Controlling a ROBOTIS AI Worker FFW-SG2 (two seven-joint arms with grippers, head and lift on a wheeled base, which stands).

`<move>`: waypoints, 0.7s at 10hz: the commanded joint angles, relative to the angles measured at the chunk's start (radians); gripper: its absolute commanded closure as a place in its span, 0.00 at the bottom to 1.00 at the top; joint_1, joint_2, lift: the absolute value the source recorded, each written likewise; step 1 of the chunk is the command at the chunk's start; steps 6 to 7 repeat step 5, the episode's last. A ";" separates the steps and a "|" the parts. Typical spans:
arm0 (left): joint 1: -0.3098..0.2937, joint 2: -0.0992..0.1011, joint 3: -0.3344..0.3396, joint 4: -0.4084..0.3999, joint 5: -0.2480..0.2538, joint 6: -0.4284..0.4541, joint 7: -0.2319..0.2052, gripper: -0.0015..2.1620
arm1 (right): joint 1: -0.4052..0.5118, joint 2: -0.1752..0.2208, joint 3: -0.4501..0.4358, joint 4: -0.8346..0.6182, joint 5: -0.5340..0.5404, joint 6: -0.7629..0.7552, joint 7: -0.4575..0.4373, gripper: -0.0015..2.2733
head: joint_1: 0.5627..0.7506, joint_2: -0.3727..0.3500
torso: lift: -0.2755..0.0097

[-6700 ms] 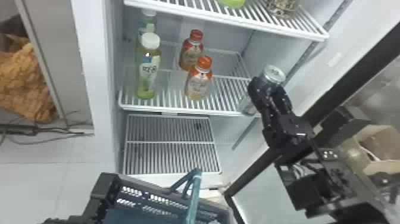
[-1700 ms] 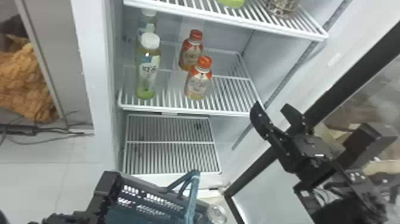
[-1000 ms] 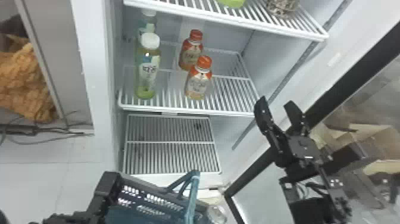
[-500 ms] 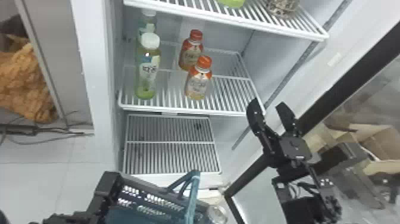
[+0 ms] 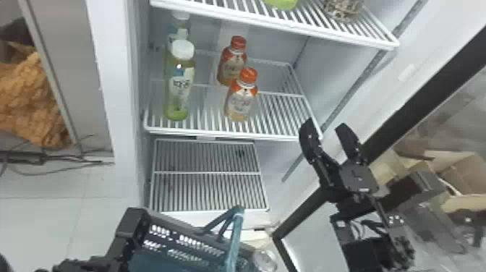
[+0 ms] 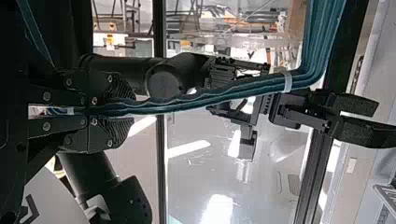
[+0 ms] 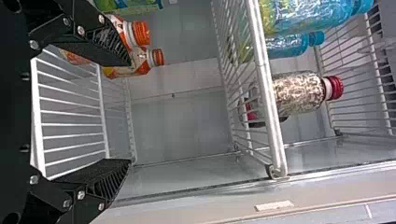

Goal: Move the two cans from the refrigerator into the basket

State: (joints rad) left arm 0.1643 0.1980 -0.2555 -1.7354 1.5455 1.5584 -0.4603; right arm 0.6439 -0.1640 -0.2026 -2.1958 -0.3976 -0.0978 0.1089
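Silver is catching your eye low in the head view, where a can (image 5: 265, 259) is resting in the basket (image 5: 188, 232), at its right end, beside the blue-green handle (image 5: 235, 231). Your right gripper (image 5: 324, 126) is pointing up near the front right corner of the fridge's middle shelf (image 5: 282, 135), with its fingers spread apart. Two green bottles (image 5: 179, 86) (image 5: 180, 27) are standing one behind the other at that shelf's left side, and two orange-capped bottles (image 5: 241, 101) (image 5: 232, 63) are standing to their right. Turning to the left wrist view, you are seeing your left gripper (image 6: 126, 111) clamping the basket's handle between its fingers; farther off, your right gripper is extending past the dark door frame (image 6: 315, 172). Over in the right wrist view, your right gripper (image 7: 130, 112) is holding its fingers wide open before the shelves, while a red-capped bottle (image 7: 299, 92) and two blue bottles (image 7: 306, 16) (image 7: 289, 45) are sharing another shelf (image 7: 268, 93).
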 commanded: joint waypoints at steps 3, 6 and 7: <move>0.000 0.001 -0.002 -0.001 0.000 0.013 0.000 0.56 | -0.001 -0.002 0.001 -0.002 0.005 -0.003 0.000 0.12 | 0.70 0.03 | 0.03; 0.000 0.001 -0.002 0.001 0.002 0.013 -0.001 0.56 | -0.001 -0.002 0.001 -0.002 0.005 -0.003 0.002 0.12 | 0.70 0.03 | 0.03; 0.000 0.001 -0.002 0.001 0.002 0.013 -0.001 0.56 | -0.001 -0.002 0.001 -0.002 0.005 -0.003 0.002 0.12 | 0.70 0.03 | 0.03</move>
